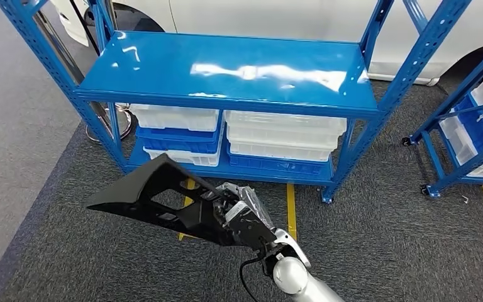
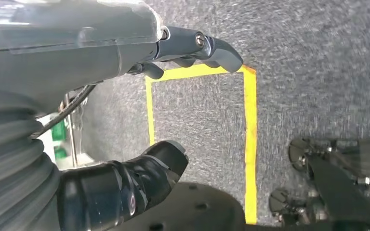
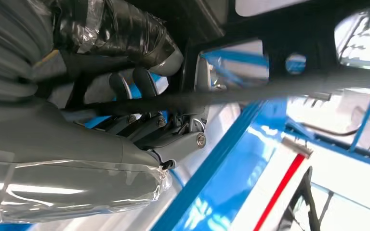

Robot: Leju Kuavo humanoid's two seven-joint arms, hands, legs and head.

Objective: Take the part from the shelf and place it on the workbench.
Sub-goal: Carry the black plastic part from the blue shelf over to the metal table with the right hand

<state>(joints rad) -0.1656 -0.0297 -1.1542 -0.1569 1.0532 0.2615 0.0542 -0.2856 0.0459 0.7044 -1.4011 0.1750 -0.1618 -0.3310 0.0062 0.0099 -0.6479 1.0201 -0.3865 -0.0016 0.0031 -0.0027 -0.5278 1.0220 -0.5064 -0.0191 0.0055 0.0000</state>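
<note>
A black, flat, triangular plastic part (image 1: 157, 195) with cut-out openings is gripped by my right hand (image 1: 242, 220) low in the head view, above the grey carpet in front of the blue shelf (image 1: 226, 69). The part's pointed end reaches to the left. In the right wrist view the part (image 3: 279, 57) crosses in front of my right hand (image 3: 144, 110), whose fingers (image 3: 139, 84) curl around one of its bars. My left hand (image 2: 173, 106) hangs over the carpet with thumb and fingers apart and nothing between them.
The shelf's glossy top board is bare; white bins (image 1: 283, 135) and blue bins (image 1: 176, 139) fill its lower level. A second blue rack (image 1: 471, 126) stands at the right. Yellow tape lines (image 2: 248, 144) mark the carpet. A white car body (image 1: 277, 19) stands behind the shelf.
</note>
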